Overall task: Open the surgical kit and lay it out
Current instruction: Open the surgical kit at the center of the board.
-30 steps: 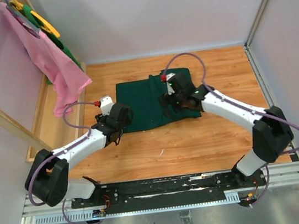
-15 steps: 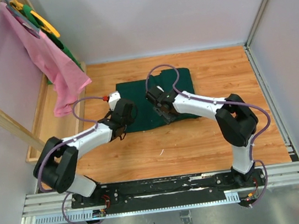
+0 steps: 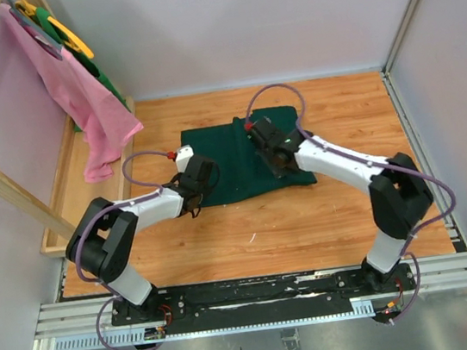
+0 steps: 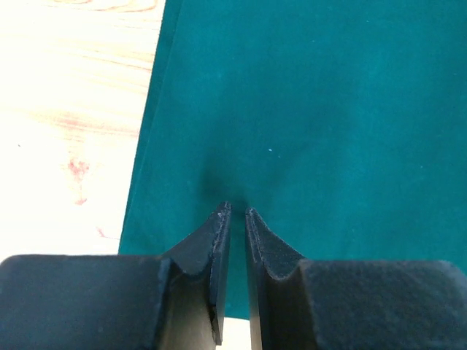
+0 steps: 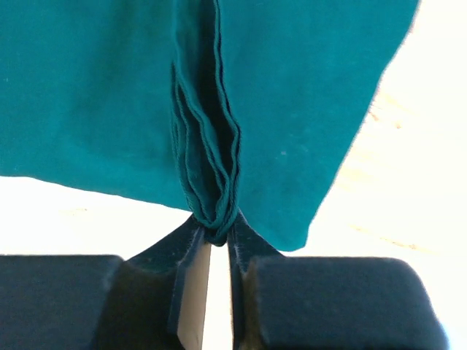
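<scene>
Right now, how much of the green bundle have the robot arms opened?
Part of it. Done: the cloth wrap is partly opened; its left part lies flat on the table, the right still folded, with nothing from inside showing. In hand: the right gripper pinches a bunched fold at the cloth's edge; the left gripper looks closed on cloth near its left edge. Left: pulling the folds open and laying everything out.
</scene>
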### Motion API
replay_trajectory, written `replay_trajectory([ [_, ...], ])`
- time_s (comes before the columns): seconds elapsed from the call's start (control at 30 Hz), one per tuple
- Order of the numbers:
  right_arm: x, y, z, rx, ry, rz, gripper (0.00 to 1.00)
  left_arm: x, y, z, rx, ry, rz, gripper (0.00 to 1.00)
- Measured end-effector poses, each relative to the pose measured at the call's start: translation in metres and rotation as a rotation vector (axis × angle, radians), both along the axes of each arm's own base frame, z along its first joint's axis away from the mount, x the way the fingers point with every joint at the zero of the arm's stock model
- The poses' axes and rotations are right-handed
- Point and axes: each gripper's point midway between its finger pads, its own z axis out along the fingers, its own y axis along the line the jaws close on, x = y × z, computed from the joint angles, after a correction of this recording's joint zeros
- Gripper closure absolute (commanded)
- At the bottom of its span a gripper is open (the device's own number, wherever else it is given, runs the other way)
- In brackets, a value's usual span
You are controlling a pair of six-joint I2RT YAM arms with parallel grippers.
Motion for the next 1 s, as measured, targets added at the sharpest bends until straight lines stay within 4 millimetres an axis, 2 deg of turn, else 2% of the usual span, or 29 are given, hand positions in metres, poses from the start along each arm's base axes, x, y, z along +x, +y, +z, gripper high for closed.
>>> replay_trajectory([
  [0.07, 0.005, -0.014, 0.012, 0.051, -0.028, -0.039, 0.92, 0.001, 0.001, -0.002, 0.002, 0.002, 0.004, 0.82],
  [0.17, 0.013, -0.056, 0.025, 0.168, -0.07, -0.154, 0.88, 0.003, 0.005, -0.005, 0.007, 0.006, 0.012, 0.82],
  [0.27, 0.015, -0.124, 0.029, 0.274, -0.119, -0.352, 0.83, 0.004, 0.009, -0.007, 0.014, 0.01, 0.018, 0.82],
  [0.37, 0.001, -0.192, 0.02, 0.357, -0.153, -0.577, 0.75, 0.006, 0.011, -0.007, 0.018, 0.009, 0.021, 0.82],
  [0.4, -0.007, -0.21, 0.013, 0.379, -0.153, -0.647, 0.64, 0.007, 0.012, -0.007, 0.018, 0.008, 0.022, 0.82],
  [0.47, -0.021, -0.229, -0.003, 0.412, -0.134, -0.747, 0.36, 0.008, 0.013, -0.007, 0.017, 0.006, 0.024, 0.81],
  [0.53, -0.033, -0.235, -0.021, 0.44, -0.087, -0.807, 0.18, 0.009, 0.014, -0.007, 0.018, 0.005, 0.025, 0.78],
  [0.57, -0.037, -0.234, -0.027, 0.449, -0.068, -0.823, 0.14, 0.009, 0.015, -0.007, 0.019, 0.005, 0.025, 0.76],
  [0.6, -0.037, -0.233, -0.029, 0.459, -0.057, -0.832, 0.13, 0.009, 0.015, -0.007, 0.021, 0.006, 0.023, 0.74],
  [0.67, -0.036, -0.23, -0.029, 0.474, -0.051, -0.83, 0.12, 0.009, 0.015, -0.006, 0.023, 0.006, 0.019, 0.59],
  [0.7, -0.035, -0.229, -0.027, 0.483, -0.055, -0.827, 0.12, 0.008, 0.015, -0.005, 0.024, 0.008, 0.013, 0.51],
  [0.77, -0.028, -0.229, -0.017, 0.499, -0.081, -0.82, 0.13, 0.008, 0.015, 0.002, 0.025, 0.011, 0.002, 0.4],
  [0.87, -0.007, -0.226, 0.013, 0.546, -0.153, -0.781, 0.16, 0.028, 0.001, 0.037, -0.028, -0.027, -0.034, 0.38],
  [0.93, 0.015, -0.224, 0.038, 0.587, -0.199, -0.743, 0.18, 0.058, -0.014, 0.077, -0.084, -0.091, -0.059, 0.38],
  [1.0, 0.047, -0.222, 0.062, 0.627, -0.237, -0.703, 0.18, 0.094, -0.031, 0.121, -0.133, -0.173, -0.094, 0.39],
])
